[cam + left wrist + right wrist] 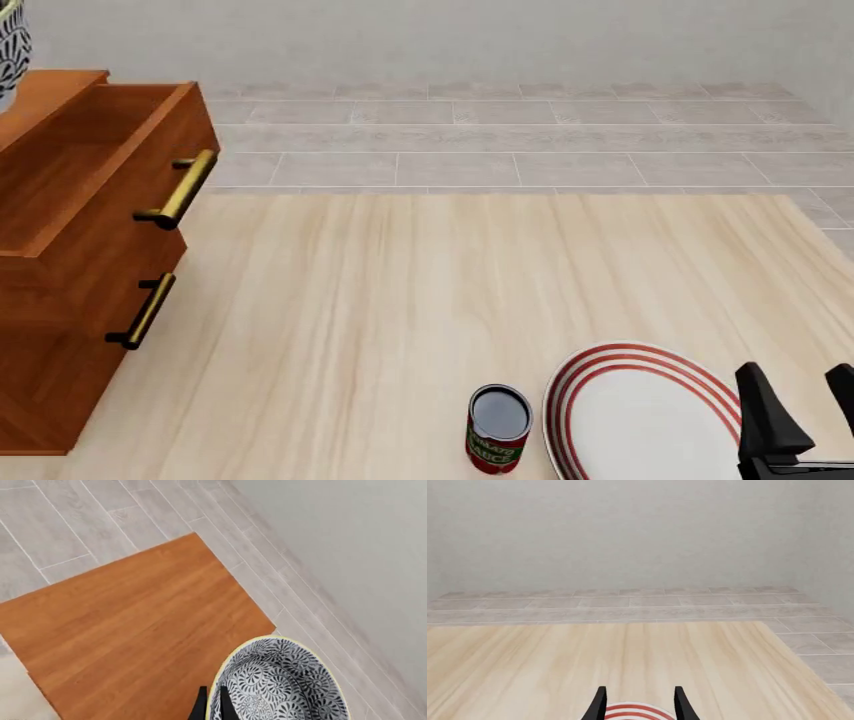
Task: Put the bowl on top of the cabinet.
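The left gripper (212, 705) is pinching the bowl (280, 680) by its rim above the cabinet (133, 625) top, so it should be lowering gently before releasing, while the right gripper (639, 705) is hanging with jaws apart over the plate (634, 713)

From the front view I get only a sliver of the bowl (8, 45) at the frame's edge, and my left gripper (212, 703) is out of that picture entirely. The cabinet (80, 250) is cropped on its left. The plate (641, 420) and right gripper (801, 405) run off the bottom.
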Motion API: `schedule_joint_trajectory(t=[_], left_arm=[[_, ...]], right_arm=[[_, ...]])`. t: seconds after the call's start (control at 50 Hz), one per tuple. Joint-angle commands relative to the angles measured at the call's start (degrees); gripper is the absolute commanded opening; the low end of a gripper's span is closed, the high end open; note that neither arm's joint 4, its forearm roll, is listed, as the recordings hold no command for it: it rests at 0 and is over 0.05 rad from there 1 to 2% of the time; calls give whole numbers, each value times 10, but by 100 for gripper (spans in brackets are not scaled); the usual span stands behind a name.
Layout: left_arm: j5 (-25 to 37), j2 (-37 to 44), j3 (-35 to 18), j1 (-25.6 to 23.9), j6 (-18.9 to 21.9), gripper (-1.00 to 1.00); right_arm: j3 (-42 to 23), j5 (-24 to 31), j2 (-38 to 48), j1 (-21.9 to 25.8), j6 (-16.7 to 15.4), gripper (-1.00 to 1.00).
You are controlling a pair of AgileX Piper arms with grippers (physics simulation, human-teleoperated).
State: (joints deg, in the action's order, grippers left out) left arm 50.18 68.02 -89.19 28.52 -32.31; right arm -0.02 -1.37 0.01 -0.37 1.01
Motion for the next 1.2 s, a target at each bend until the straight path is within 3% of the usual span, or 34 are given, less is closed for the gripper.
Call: schedule_joint_trajectory(t=[0.02,0.4,0.92,1.2], left_arm=[[-7,4,0,24,3,-100],[2,20,-18,61,12,-100],[-32,33,20,97,8,-100],[-50,42,42,94,5,-100]], right_arm=[[0,-1,0,0,-1,100],[0,0,0,1,0,100],[0,0,0,0,0,100],[0,1,0,0,0,100]])
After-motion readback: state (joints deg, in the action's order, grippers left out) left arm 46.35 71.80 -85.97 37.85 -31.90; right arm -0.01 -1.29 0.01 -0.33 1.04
